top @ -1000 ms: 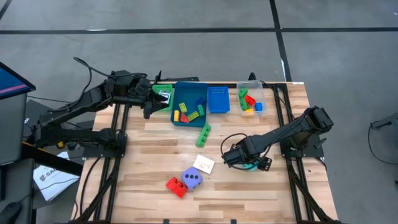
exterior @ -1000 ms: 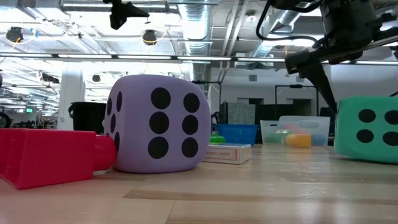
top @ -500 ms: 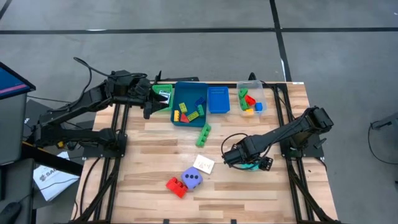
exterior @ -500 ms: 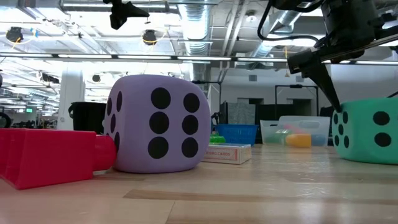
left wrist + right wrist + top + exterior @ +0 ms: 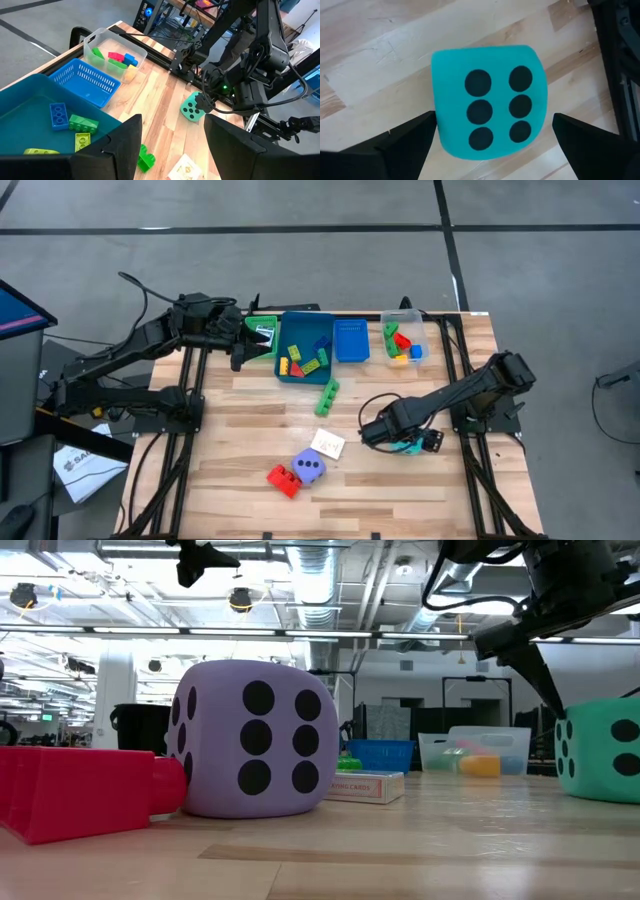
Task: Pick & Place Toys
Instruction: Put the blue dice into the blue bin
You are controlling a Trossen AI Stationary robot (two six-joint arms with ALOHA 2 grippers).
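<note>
The teal dotted dice (image 5: 490,102) rests on the wood table under my right gripper (image 5: 492,130), which points steeply down and is open, one finger on each side of the cube. In the high view this gripper (image 5: 395,435) is at the table's right middle. My left gripper (image 5: 172,145) hangs open and holds nothing, above the trays at the far left (image 5: 240,345). A purple dice (image 5: 310,467), a red brick (image 5: 283,478), a white card (image 5: 328,445) and a green brick (image 5: 327,396) lie loose on the table. My right gripper comes from above, and one finger (image 5: 412,135) stands against the teal dice's side edge (image 5: 436,120). The other finger (image 5: 590,135) stands a little apart from the opposite side. The dice sits flat on the table, its six-dot face up.
Along the far edge stand a green tray (image 5: 262,335), a teal tray (image 5: 290,325) with several bricks, a blue basket (image 5: 350,340) and a clear tub (image 5: 418,332) with bricks. The right arm's frame (image 5: 620,60) runs close beside the teal dice.
My right gripper has tipped a little less steeply downward without opening or shutting. The teal dice has turned a little and slid slightly toward the table's right edge, staying on the table.
</note>
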